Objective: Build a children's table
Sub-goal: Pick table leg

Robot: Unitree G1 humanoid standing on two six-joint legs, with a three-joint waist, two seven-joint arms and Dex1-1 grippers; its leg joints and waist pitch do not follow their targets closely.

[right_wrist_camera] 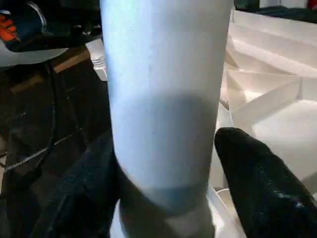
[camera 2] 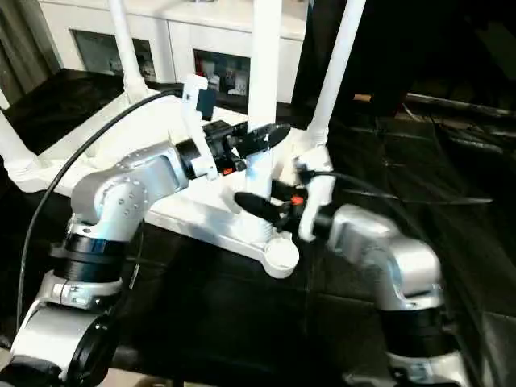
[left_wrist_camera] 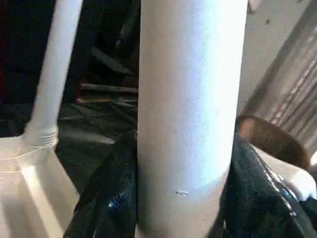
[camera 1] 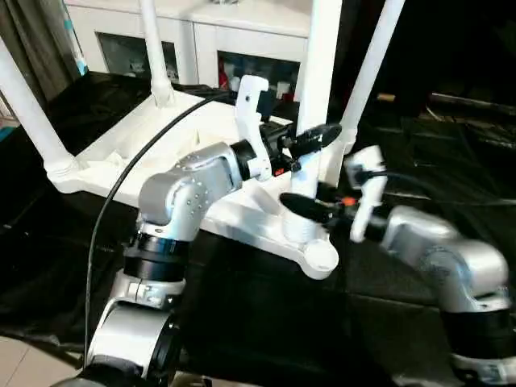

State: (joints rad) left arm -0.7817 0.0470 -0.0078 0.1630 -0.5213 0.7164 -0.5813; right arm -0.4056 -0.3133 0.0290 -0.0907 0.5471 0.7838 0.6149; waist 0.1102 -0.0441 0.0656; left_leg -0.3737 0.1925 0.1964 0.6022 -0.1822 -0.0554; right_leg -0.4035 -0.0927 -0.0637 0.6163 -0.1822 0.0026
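Four white legs (camera 1: 321, 72) upright in corner sockets of upturned children's table (camera 1: 173, 133), lying top-down on black-draped surface (camera 1: 266, 322). Ribbed underside facing up. Near-right leg in the socket closest to the robot, beside rounded near corner (camera 1: 320, 256). Left gripper (camera 1: 310, 139) reaching in from the left, higher on that leg, black fingers (left_wrist_camera: 111, 198) clamped either side of the tube, touching it. Right gripper (camera 1: 310, 208) coming from the right, lower on the same leg, just above the socket; fingers (right_wrist_camera: 257, 183) straddling the tube, one with a visible gap, so loose around it, contact not certain. Black cable (camera 1: 121, 181) arching over left forearm. White cabinet with glass doors (camera 1: 210, 40) at far side behind the table. Other three legs standing at far-left, far and right corners, well apart from both grippers.
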